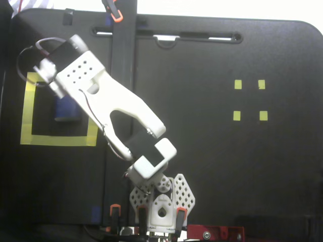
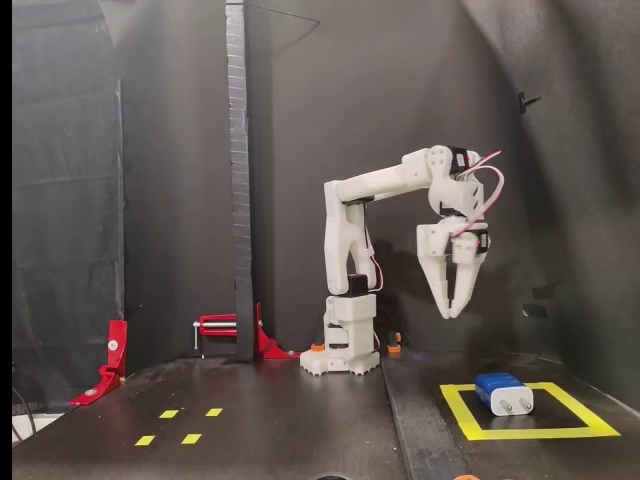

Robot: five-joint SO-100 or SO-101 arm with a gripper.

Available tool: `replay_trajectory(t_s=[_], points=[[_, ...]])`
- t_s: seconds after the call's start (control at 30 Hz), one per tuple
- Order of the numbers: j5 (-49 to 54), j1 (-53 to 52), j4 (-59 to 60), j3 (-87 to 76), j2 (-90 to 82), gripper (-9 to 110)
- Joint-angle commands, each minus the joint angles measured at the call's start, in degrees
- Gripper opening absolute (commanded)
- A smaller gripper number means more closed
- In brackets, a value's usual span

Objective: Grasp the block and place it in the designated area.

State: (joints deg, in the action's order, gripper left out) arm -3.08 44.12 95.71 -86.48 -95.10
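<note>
Hand (image 2: 449, 313) hangs empty in the air right of centre in a fixed view, its fingers together. Lower right, the block (image 2: 504, 394) lies on the surface inside the yellow square (image 2: 522, 432), well below it.

Black table (image 2: 280, 420), dark curtain backdrop (image 2: 170, 150)
</note>
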Motion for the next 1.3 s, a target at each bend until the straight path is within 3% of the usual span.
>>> replay_trajectory(t_s=[0.0,0.47,1.03,1.27], points=[[-3.87,-1.32,-0.70,2.37,-2.37,0],[-4.31,-6.06,-1.32,2.37,-2.29,0],[5.71,-40.61,-2.29,2.37,0.18,0],[8.79,-46.58,-1.41,1.85,-2.11,0]])
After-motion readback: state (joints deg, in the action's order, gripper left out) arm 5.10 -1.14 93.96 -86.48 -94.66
